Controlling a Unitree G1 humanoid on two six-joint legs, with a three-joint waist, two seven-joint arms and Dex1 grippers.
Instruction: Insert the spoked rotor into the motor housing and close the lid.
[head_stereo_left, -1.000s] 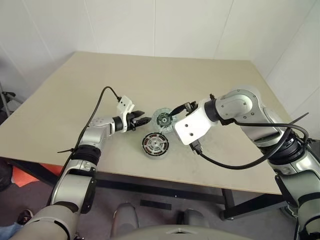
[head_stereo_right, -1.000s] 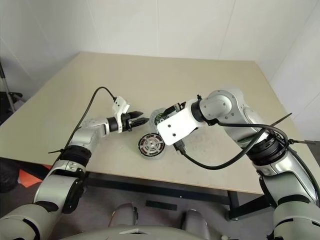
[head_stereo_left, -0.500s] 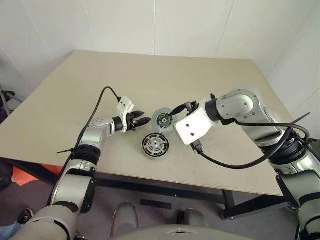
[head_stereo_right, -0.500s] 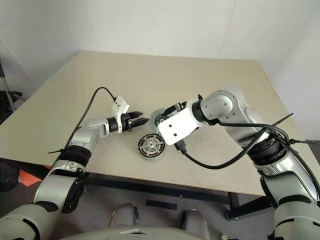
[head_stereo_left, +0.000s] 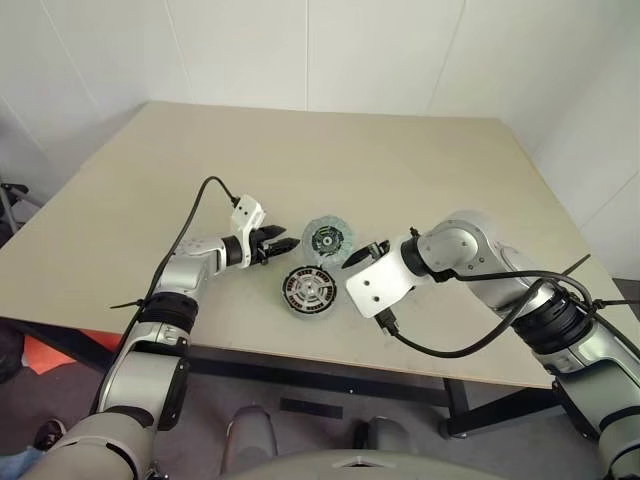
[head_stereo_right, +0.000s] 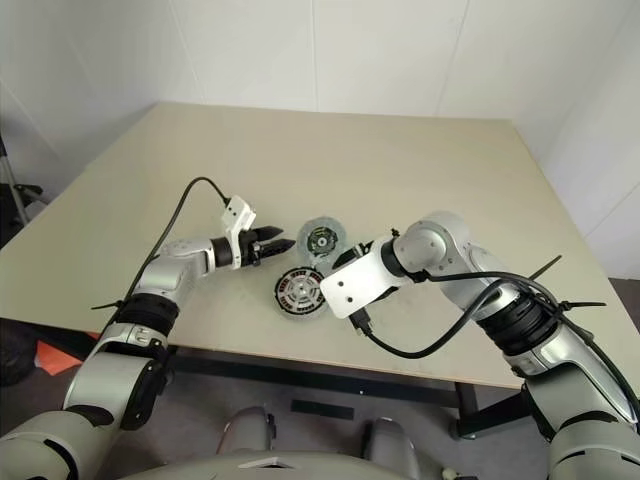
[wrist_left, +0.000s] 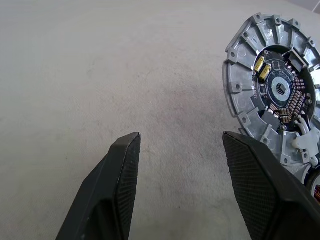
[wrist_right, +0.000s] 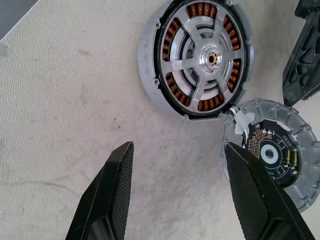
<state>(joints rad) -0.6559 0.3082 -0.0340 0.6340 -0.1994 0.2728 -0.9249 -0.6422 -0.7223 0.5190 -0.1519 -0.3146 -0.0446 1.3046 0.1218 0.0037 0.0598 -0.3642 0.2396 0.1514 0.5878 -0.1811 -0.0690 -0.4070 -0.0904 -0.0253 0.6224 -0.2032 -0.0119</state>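
The lid (head_stereo_left: 326, 238), a grey ribbed disc with a dark centre, lies flat on the table (head_stereo_left: 420, 160). Just nearer than it sits the motor housing (head_stereo_left: 293, 297), and the spoked rotor (wrist_right: 209, 58) rests inside, copper windings showing between its silver spokes. My left gripper (head_stereo_left: 288, 245) hovers open and empty to the left of the lid (wrist_left: 272, 85). To the right of the housing (wrist_right: 150, 80), low over the table, my right gripper (head_stereo_left: 365, 250) is open and empty. It points left toward both parts.
A black cable (head_stereo_left: 440, 345) loops from my right wrist over the tabletop and back up to the forearm. Another cable (head_stereo_left: 205, 195) arcs above my left forearm. Bare tabletop stretches behind and to both sides, up to the white walls.
My right gripper has sunk and drawn back from above the lid, and now sits low beside the housing. The lid, the housing and my left gripper have stayed put.
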